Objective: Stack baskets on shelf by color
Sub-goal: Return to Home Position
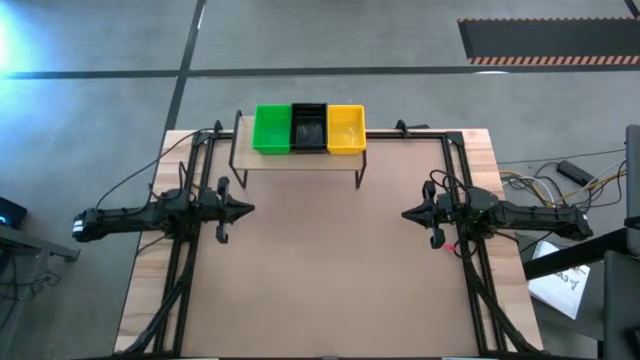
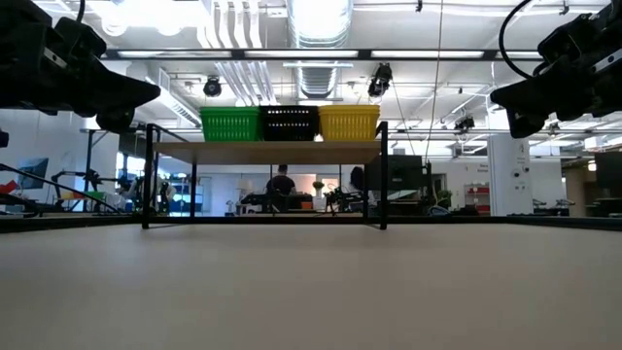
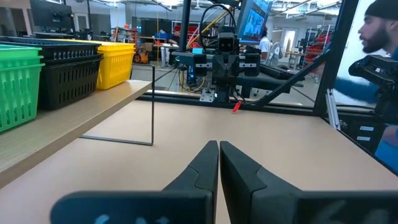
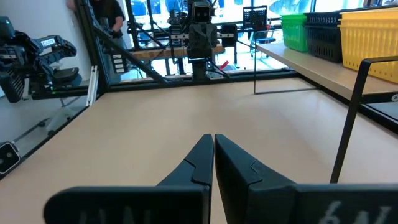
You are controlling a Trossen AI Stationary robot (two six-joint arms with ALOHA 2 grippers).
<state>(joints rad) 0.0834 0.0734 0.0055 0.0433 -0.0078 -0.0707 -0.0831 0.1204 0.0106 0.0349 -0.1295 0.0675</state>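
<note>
**Q:** Where are the baskets (image 1: 308,130) sitting?

**A:** All of them are resting on the shelf (image 1: 300,162), a light-wood board on thin black legs. In the high view it is standing at the 12 o'clock edge of the table (image 1: 330,280). Three colours are sitting side by side and touching. The green baskets (image 1: 271,129) are lying toward 9 o'clock, the black baskets (image 1: 308,128) in the middle, and the yellow baskets (image 1: 346,129) toward 3 o'clock. I cannot tell how many are nesting in each colour.

**Q:** What are the arms doing?

**A:** The left gripper (image 1: 245,209) is hovering over the table's 9 o'clock side, pointing toward 3 o'clock. The right gripper (image 1: 408,214) is hovering over the 3 o'clock side, pointing toward 9 o'clock. The two are facing each other, well apart.

**Q:** Are they gripping anything?

**A:** No. In each wrist view the two dark fingers (image 3: 199,171) are pressing together tip to tip, with nothing between them.

**Q:** How is the row lying relative to each gripper?

**A:** From the left gripper the row is lying at about 1 o'clock. From the right gripper it is lying between 10 and 11 o'clock. Both grippers are well apart from the shelf and are touching no basket. In the low view they are hanging high over the tabletop, one on either side of the shelf.
</note>
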